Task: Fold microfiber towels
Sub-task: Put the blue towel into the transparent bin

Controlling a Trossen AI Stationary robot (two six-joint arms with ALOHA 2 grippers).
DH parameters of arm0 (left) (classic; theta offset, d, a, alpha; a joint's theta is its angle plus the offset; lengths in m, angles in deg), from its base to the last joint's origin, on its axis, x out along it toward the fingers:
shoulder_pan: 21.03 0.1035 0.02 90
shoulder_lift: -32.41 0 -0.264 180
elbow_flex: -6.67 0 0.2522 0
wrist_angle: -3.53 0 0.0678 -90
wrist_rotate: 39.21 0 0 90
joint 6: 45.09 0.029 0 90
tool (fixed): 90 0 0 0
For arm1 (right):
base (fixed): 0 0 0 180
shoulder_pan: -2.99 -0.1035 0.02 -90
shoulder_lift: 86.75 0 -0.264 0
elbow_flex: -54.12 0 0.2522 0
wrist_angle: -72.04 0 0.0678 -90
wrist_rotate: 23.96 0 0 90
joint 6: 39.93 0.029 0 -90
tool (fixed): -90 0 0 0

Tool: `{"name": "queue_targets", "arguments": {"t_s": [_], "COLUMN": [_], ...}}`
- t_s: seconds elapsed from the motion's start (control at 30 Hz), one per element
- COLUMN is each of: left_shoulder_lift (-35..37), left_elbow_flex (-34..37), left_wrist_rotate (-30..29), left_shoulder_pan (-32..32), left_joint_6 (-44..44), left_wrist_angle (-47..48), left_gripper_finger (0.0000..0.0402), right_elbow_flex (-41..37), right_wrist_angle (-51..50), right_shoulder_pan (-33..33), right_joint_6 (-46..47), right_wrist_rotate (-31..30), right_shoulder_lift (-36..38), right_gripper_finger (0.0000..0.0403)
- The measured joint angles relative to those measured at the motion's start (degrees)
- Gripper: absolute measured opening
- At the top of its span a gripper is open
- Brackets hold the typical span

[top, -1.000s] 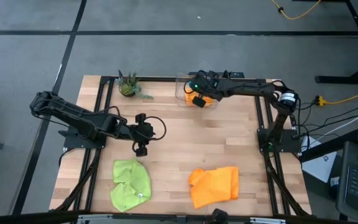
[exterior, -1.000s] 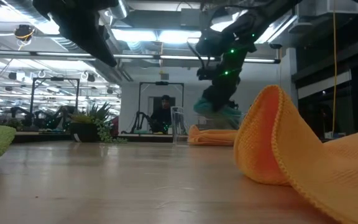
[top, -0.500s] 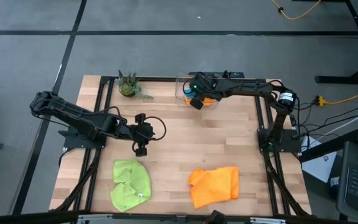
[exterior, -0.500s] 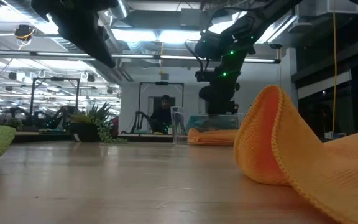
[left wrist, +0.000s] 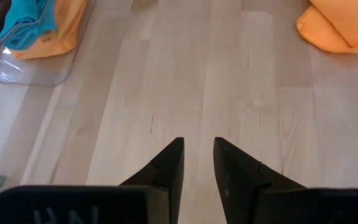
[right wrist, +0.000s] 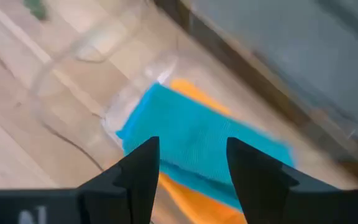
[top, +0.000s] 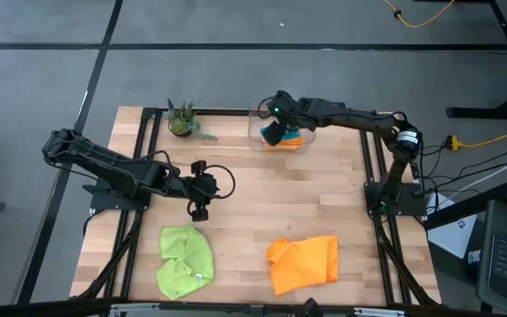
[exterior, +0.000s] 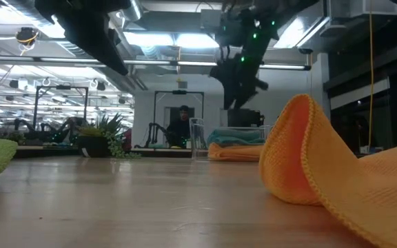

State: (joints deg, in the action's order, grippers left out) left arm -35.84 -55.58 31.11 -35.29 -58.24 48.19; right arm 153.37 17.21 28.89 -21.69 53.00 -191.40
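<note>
Right tool (right wrist: 188, 168) now wide, lifted clear; teal towel (right wrist: 197, 143) released onto folded orange towel (right wrist: 191, 199) in bin (top: 258, 132). Left tool (left wrist: 197, 165) narrow, empty.

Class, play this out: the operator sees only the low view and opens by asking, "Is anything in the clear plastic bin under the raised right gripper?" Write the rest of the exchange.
Observer: Yes. A folded teal blue microfiber towel lies on a folded orange microfiber towel inside the clear plastic bin.
Operator: Is the right gripper holding it?
Observer: No. The right gripper is open above the towel, apart from it.
Operator: What remains unfolded?
Observer: A crumpled lime green microfiber towel and a second orange microfiber towel at the table's near edge.
</note>
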Motion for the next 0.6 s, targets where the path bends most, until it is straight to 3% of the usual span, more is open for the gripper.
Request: {"name": "queue_targets", "arguments": {"t_s": [0.17, 0.37, 0.6], "left_shoulder_lift": [0.0, 0.0, 0.0], "left_elbow_flex": [0.0, 0.0, 0.0], "left_wrist_rotate": [-0.02, -0.01, -0.02], "left_shoulder_pan": [0.0, 0.0, 0.0], "left_joint_6": [0.0, 0.17, 0.2], "left_wrist_angle": [-0.23, -0.1, -0.05], "left_gripper_finger": [0.008, 0.008, 0.008], "right_elbow_flex": [-0.06, -0.2, -0.38], "right_wrist_angle": [0.85, -1.03, -1.59], "right_shoulder_pan": [2.25, 3.36, 3.57], "right_joint_6": [2.56, 5.95, 6.84], "right_wrist_rotate": [1.8, 12.51, 11.39], "right_shoulder_lift": [-5.61, -10.15, -10.91], "right_gripper_finger": [0.017, 0.016, 0.0159]}}
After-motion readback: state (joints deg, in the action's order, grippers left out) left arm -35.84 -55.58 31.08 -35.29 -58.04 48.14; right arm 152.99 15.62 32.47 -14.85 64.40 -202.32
